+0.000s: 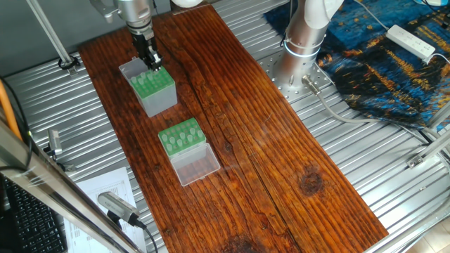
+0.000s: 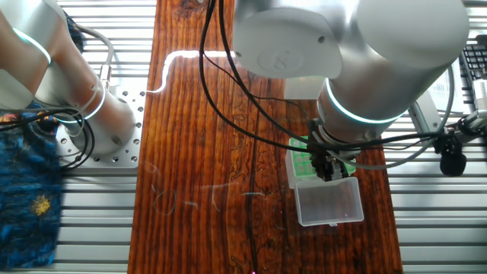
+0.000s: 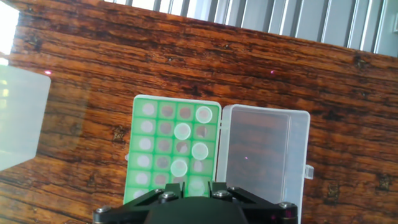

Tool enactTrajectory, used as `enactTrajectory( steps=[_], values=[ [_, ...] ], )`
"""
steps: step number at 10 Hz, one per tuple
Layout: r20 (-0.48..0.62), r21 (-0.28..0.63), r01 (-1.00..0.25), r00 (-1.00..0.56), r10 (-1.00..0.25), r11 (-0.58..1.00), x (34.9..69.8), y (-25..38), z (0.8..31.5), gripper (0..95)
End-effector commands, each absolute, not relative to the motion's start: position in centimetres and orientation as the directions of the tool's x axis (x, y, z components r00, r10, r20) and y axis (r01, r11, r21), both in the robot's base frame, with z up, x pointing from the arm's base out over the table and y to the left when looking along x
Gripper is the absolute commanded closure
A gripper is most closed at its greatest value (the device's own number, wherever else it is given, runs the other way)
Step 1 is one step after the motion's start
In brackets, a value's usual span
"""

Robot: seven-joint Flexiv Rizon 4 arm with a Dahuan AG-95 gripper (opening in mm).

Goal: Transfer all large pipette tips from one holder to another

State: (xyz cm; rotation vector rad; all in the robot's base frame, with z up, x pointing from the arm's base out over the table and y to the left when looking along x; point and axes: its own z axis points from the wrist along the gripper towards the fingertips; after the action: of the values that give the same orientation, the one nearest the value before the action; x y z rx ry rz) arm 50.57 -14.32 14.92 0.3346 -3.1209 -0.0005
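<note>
The one holder (image 1: 153, 86), the taller grey-sided box with a green top, stands at the far end of the wooden board. Its own clear lid (image 3: 264, 155) lies open beside it. Several large pipette tips (image 3: 182, 130) show as pale rounds in its grid (image 3: 155, 143). My gripper (image 1: 154, 67) reaches down onto this box's top. In the hand view the fingers stand close together at the gripper (image 3: 198, 185), with one tip's pale top between them. In the other fixed view the gripper (image 2: 329, 171) hangs over the box (image 2: 302, 161). Another holder, the low green rack (image 1: 180, 135), holds several tips, its clear lid (image 1: 197, 164) open.
The arm's base (image 1: 302, 42) stands right of the board, beside a blue cloth (image 1: 394, 63) with a power strip (image 1: 411, 41). Slatted metal surrounds the board (image 1: 267, 140). Papers and a tool (image 1: 116, 204) lie at the front left. A pale blurred block (image 3: 18, 118) fills the hand view's left edge.
</note>
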Motion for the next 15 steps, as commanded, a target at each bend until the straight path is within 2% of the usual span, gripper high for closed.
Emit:
enactTrajectory(
  steps=[1,6,15],
  values=[
    [0.004,-0.003,-0.216,-0.976,-0.216,0.976,50.5,-14.3,14.9,95.0],
    [0.011,-0.009,-0.227,-0.974,-0.227,0.974,50.4,-14.3,15.4,95.0],
    [0.02,-0.013,-0.29,-0.957,-0.29,0.957,49.5,-14.5,19.6,95.0]
  ],
)
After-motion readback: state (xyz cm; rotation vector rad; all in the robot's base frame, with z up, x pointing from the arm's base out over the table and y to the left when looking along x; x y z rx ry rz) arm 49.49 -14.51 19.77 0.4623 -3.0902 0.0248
